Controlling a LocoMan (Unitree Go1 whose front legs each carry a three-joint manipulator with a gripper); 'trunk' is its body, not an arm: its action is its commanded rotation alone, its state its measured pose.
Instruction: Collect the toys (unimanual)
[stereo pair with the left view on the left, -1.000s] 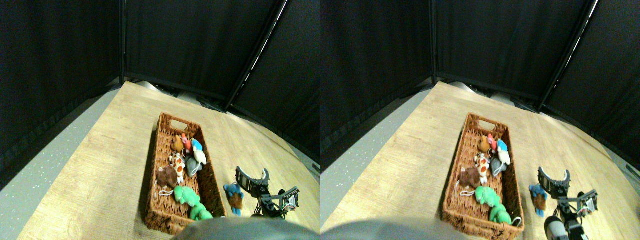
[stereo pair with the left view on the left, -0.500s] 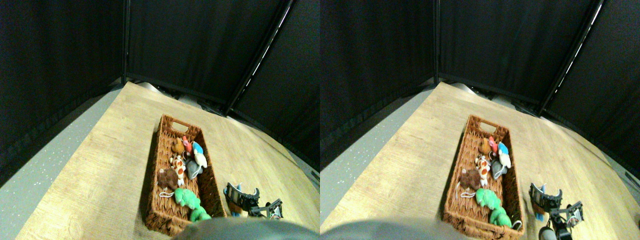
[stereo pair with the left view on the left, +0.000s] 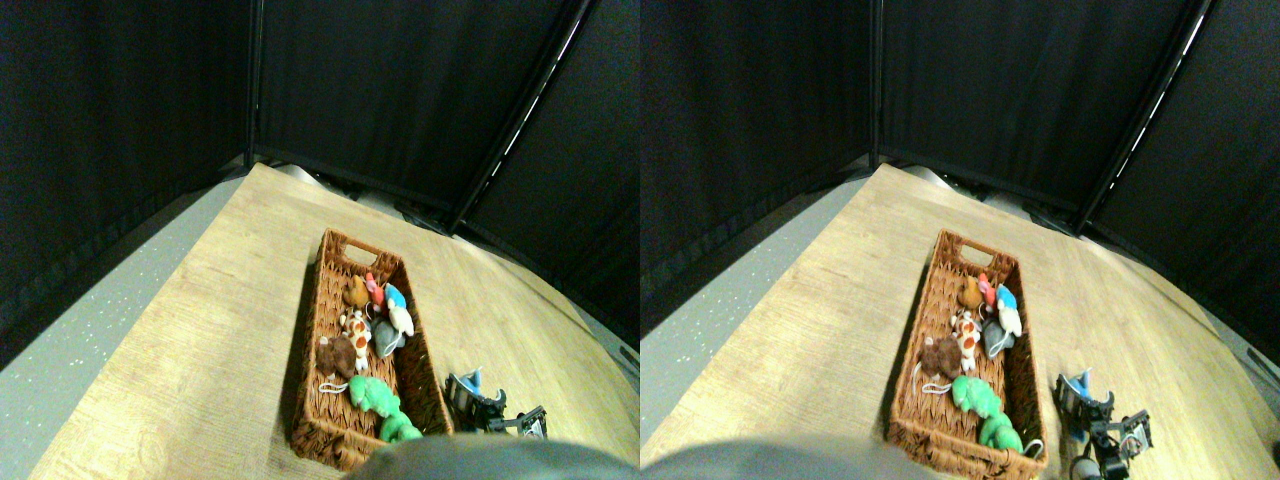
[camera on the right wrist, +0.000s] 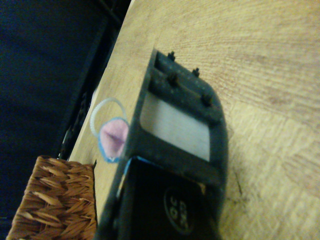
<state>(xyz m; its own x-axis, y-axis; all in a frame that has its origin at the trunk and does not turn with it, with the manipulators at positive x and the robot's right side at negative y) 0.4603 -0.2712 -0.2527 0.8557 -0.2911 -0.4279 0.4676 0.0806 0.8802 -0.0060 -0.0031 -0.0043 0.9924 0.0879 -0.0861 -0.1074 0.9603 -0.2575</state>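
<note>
Fingers of the right manipulator sit low over the blue toy on the wooden table beside the basket; finger state cannot be determined. Other toys lie inside the basket.

One woven basket sits on the wooden table, holding seven plush toys: one orange-brown, one red, one blue-and-white, one spotted, one grey, one brown and one green. One blue toy lies at the single gripper.
</note>
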